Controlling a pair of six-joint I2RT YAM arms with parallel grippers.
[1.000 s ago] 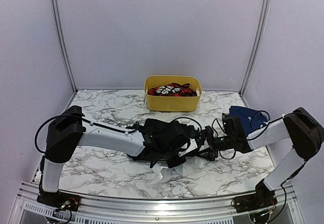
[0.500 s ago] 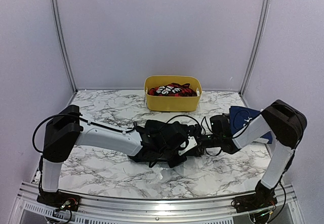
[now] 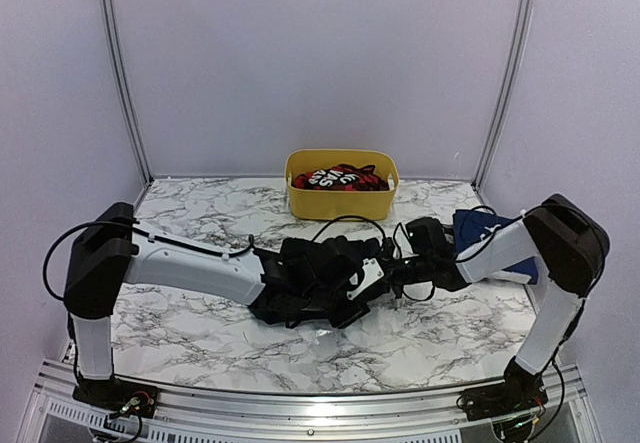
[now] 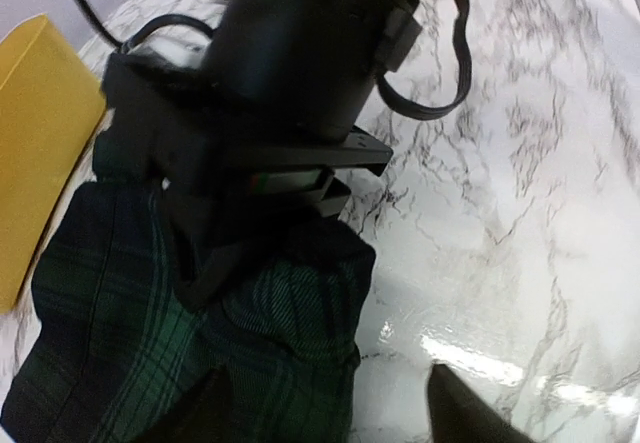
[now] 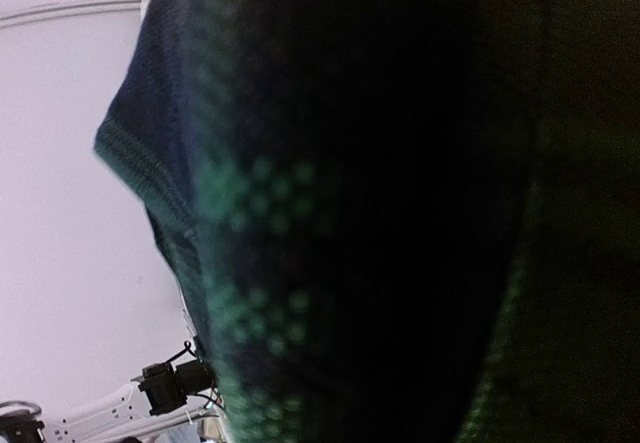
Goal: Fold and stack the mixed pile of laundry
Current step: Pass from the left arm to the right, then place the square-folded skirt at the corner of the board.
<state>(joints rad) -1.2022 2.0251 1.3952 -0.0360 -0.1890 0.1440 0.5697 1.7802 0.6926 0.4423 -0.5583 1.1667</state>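
— Laundry first: where did each piece lie?
— The dark green-navy tartan garment (image 3: pixel 305 285) was bunched on the marble worktop (image 3: pixel 200 213), about midway between its sides and nearer the front than the yellow tub (image 3: pixel 341 201). The red-and-black checked garment (image 3: pixel 340 177), white lettering up, sat inside that tub at the back. The navy blue garment (image 3: pixel 476 229) lay at the right side of the worktop, partly hidden behind the right arm.
— And the arms?
— Both reached in low and met over the tartan garment, the left from the left, the right from the right.
— How did the left claw (image 4: pixel 330 410) stand?
— Its two fingertips (image 4: pixel 455 413) stood well apart at the lower edge of its wrist view. One was over the tartan cloth, the other over bare marble, and nothing was gripped between them.
— The right claw (image 4: pixel 225 253)?
— From the left wrist, its fingers looked drawn together into one dark wedge, pinching the right-hand edge of the tartan garment where the cloth humped up. Its own camera was almost wholly covered by dark cloth with green flecks, pressed close to the lens.
— Did the claws touch?
— I could not tell; they were just beside each other.
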